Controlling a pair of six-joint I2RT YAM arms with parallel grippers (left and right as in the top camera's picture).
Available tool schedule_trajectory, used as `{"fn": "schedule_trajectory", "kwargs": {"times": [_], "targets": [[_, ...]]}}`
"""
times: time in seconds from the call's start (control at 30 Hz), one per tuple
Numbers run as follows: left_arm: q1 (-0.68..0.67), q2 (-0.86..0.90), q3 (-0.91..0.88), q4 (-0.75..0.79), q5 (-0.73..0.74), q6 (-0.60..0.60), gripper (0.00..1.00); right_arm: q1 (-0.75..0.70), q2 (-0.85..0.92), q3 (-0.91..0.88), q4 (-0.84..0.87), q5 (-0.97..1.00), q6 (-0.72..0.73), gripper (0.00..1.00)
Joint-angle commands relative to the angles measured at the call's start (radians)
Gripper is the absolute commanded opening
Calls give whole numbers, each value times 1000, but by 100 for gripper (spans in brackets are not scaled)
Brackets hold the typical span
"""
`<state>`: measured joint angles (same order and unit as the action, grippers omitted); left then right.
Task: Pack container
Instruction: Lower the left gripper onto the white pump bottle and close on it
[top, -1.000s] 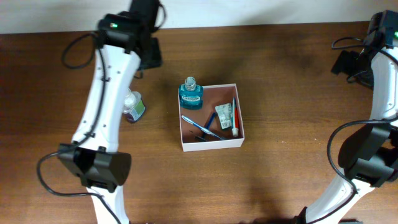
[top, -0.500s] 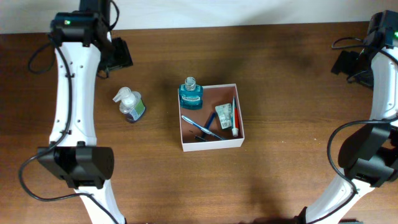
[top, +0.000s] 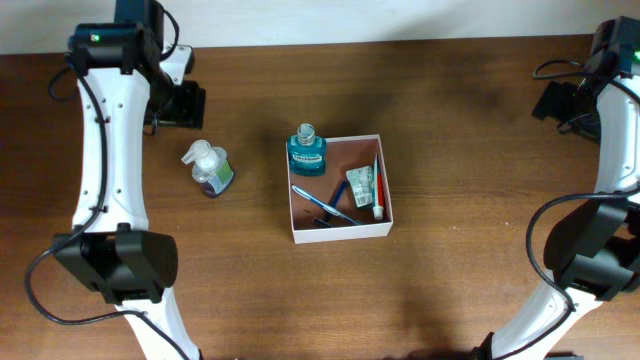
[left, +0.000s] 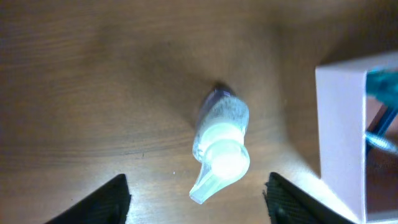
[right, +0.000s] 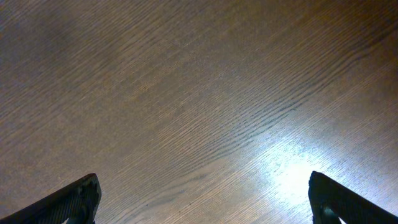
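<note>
Left end effector over pump bottle, spread wide, holding nothing.
Container sits mid-way on the surface, bottle apart at its 9 o'clock. Right end effector wide open too, empty. Risk: fingers closing on the rounded pump head could slip or topple the bottle.

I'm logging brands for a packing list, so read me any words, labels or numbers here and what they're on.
No text is readable.
Label band on the teal bottle: too blurred to read.
Print on the green packet in the box: too small to read.
No text shows on the pump bottle.
</note>
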<state>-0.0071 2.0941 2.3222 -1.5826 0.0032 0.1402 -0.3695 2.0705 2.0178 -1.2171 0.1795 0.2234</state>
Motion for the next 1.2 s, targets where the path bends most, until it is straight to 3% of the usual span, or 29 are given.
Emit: {"fn": "schedule_trajectory", "kwargs": {"times": [0.0, 0.23, 0.67, 0.83, 0.93, 1.17], "targets": [[6, -13, -72, 3, 16, 181, 73, 2, -3, 5, 3, 12, -6, 98], [4, -13, -209, 65, 87, 259, 73, 2, -3, 5, 3, 12, -6, 98], [3, -13, -242, 109, 88, 349, 71, 2, -3, 5, 3, 12, -6, 98], [3, -13, -261, 109, 87, 352, 62, 2, -3, 5, 3, 12, -6, 98], [3, -13, -261, 113, 87, 352, 45, 2, -3, 5, 3, 12, -5, 98], [3, -13, -261, 106, 87, 352, 36, 2, -3, 5, 3, 12, -6, 98]]}}
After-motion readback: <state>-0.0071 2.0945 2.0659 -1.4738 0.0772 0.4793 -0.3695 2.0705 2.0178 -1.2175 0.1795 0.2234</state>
